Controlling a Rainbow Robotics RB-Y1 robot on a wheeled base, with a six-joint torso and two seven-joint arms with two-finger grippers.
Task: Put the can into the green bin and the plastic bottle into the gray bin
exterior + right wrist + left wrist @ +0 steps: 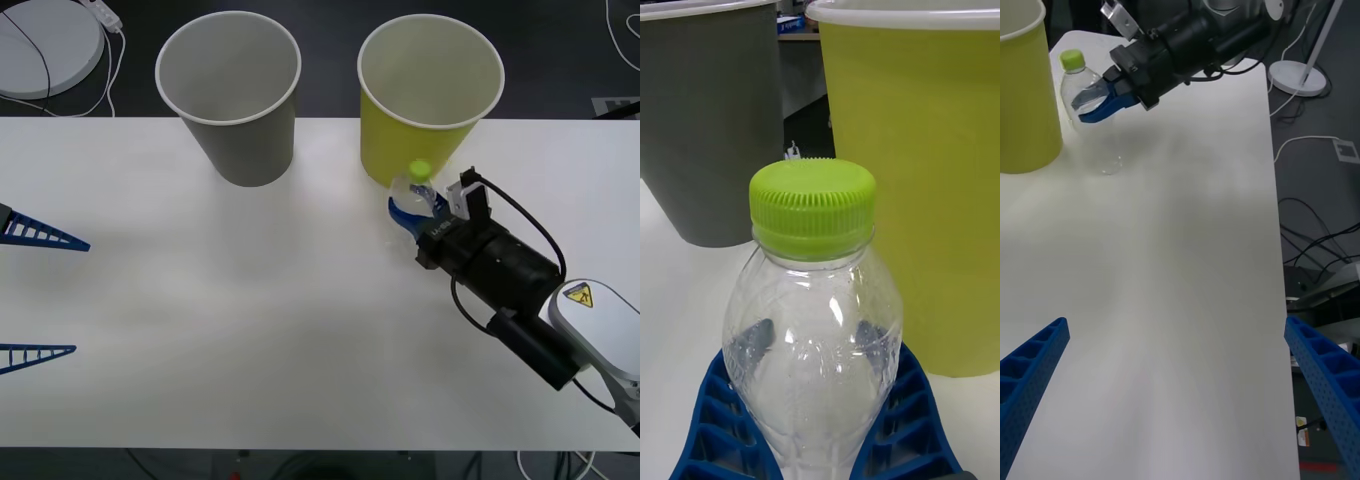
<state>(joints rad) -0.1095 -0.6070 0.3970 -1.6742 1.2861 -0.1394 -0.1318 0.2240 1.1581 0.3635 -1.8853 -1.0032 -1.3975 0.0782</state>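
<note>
1. The plastic bottle (413, 187) stands upright on the white table (250, 330), right of centre and toward the far side, just in front of the green bin (425, 110). In the right wrist view the bottle (814, 330) has its lime-green cap on, and the two blue fingers (711, 420) sit against its upper body on either side.

2. The right gripper (415, 208) is closed around the bottle, reaching in from the near right. The left wrist view shows the same grasp from across the table: right gripper (1096, 106) clamped on the bottle (1079, 90), whose base seems to rest on the table, so I judge it gripped but not yet lifted.

3. The green bin is the right-hand cup at the far edge; what shows of its inside is pale and bare. The gray bin (235, 100) stands to its left, well apart from the bottle, and nothing is seen in it either.

4. The left gripper (35, 290) waits at the near left edge with its fingers spread wide, holding nothing.

5. As I judge progress: the bottle is grasped, but it has to travel left past the green bin to the gray one. No can is visible on the table, and whether one lies deep in the green bin cannot be told.
</note>
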